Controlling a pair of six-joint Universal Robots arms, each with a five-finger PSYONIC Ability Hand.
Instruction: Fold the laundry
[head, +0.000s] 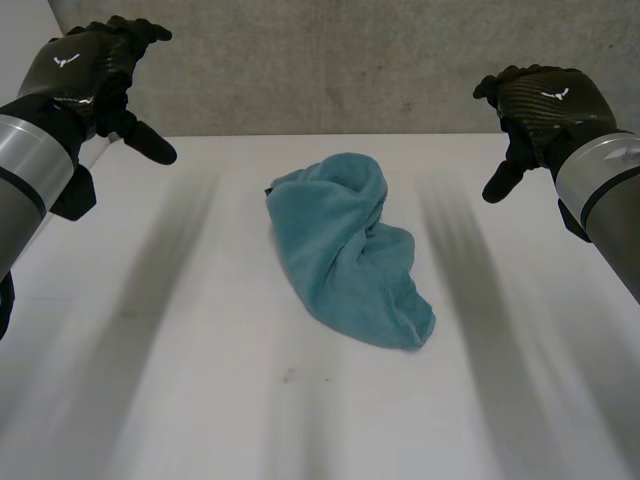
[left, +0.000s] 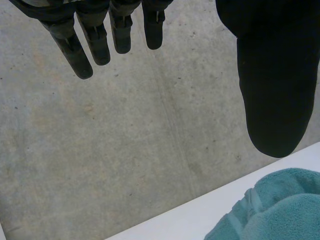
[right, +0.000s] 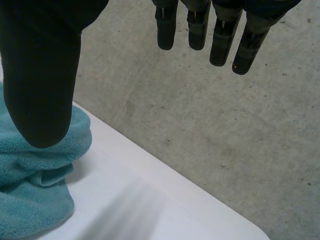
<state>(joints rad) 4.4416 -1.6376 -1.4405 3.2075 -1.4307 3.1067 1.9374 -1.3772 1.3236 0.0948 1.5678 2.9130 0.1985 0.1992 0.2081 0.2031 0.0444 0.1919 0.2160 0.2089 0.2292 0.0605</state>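
Though crumpled, towel between left hand, right hand.

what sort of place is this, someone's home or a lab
Likely a lab or test bench, not a home: a plain white table, a concrete wall behind it, and one crumpled teal towel.

Fluffy teal terry towel on smooth matt white table; rough grey concrete wall.

You have one crumpled teal terry-cloth towel on one white flat surface. You have two black robot hands, counted as one left hand and one right hand. One grey concrete wall stands behind.
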